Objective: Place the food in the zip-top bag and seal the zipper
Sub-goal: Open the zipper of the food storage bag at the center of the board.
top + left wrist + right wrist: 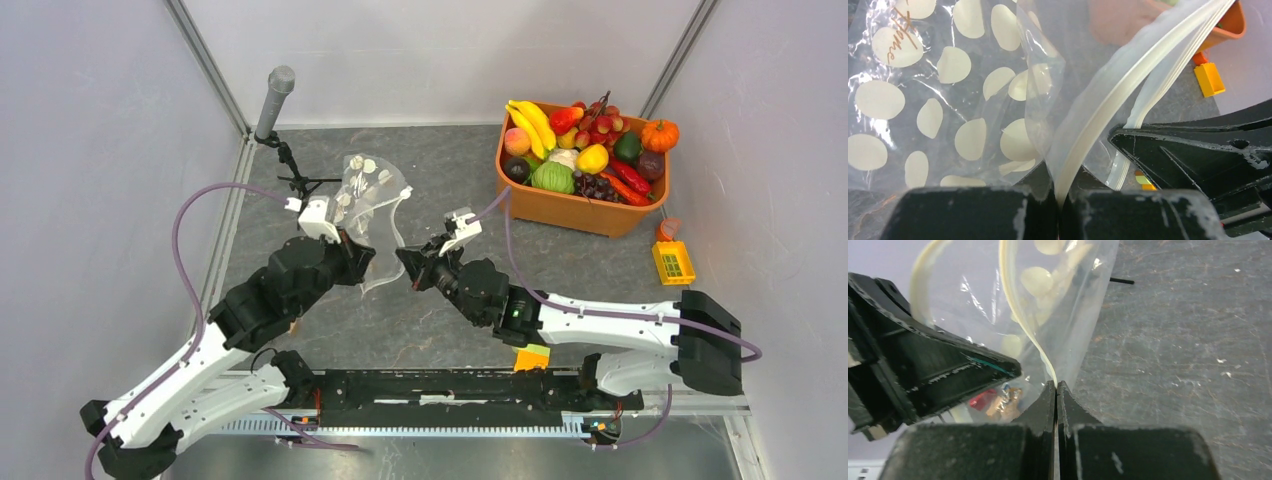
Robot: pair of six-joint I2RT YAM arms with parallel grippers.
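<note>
The clear dotted zip-top bag (372, 200) hangs open between my two grippers above the grey table. My left gripper (354, 256) is shut on the white zipper strip (1108, 95) at one side of the mouth; dotted film (948, 100) fills its wrist view. My right gripper (409, 270) is shut on the other zipper strip (1018, 325), pinched at the jaw tips (1056, 386). The food (585, 150) lies in the orange tub (575, 210) at the back right: pumpkin (660, 134), bananas (533, 122), green and maroon pieces. No food shows inside the bag.
A grey microphone on a small black tripod (276, 100) stands at the back left, next to the bag. A yellow block (673, 262) and a small orange piece (667, 228) lie right of the tub. A yellow-green block (532, 357) sits near the arm bases. Walls close in both sides.
</note>
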